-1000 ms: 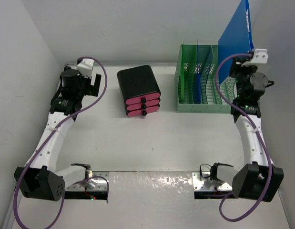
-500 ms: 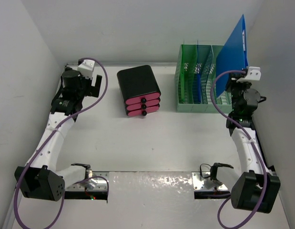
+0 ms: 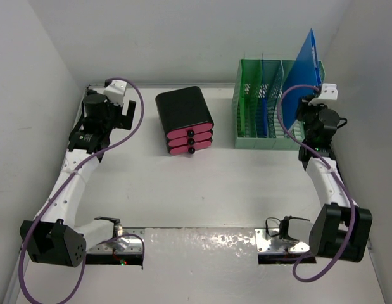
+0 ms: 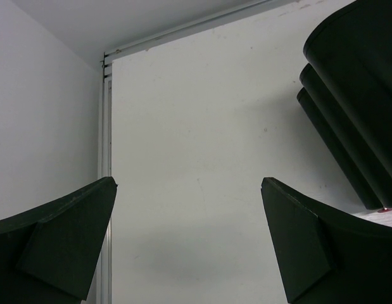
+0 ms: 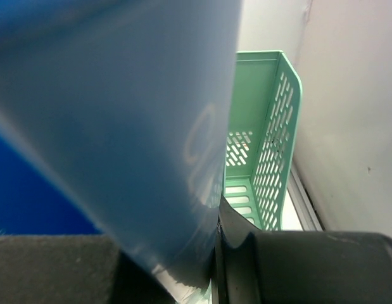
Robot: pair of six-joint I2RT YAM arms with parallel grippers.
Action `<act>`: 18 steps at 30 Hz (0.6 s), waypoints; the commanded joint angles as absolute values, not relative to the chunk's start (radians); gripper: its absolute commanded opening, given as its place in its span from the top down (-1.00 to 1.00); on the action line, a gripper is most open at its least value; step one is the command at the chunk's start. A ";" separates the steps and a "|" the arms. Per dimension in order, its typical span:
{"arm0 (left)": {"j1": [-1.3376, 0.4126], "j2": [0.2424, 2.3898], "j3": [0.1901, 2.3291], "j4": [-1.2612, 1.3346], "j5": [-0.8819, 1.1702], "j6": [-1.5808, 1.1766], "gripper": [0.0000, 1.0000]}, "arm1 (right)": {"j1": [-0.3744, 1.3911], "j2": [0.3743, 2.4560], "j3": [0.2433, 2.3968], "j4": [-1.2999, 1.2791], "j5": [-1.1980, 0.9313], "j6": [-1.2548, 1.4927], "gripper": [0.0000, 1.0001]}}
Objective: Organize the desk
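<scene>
- Left gripper hangs wide open and empty over the desk, near its far-left corner and just left of the drawer box. It is best kept parked there, out of the way.
- At the back of the desk, the drawer box stands well apart from the rack, so it does not crowd the filing.
- Right gripper is clenched on the lower part of the blue folder, which is tilted above the rack's right end.
- The step seems to be filing the folder. It should go well if the arm squares the lower edge with the right slot, stands the folder upright, lowers it straight and releases only once it is seated.
- A skewed entry could catch the mesh wall or tip the rack.
</scene>
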State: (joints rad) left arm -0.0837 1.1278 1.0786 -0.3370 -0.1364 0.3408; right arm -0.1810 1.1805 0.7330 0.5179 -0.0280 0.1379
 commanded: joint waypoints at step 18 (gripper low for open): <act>-0.074 1.152 1.055 -0.261 -0.123 0.351 -0.95 | -0.183 1.329 0.735 0.603 -0.140 0.092 -0.55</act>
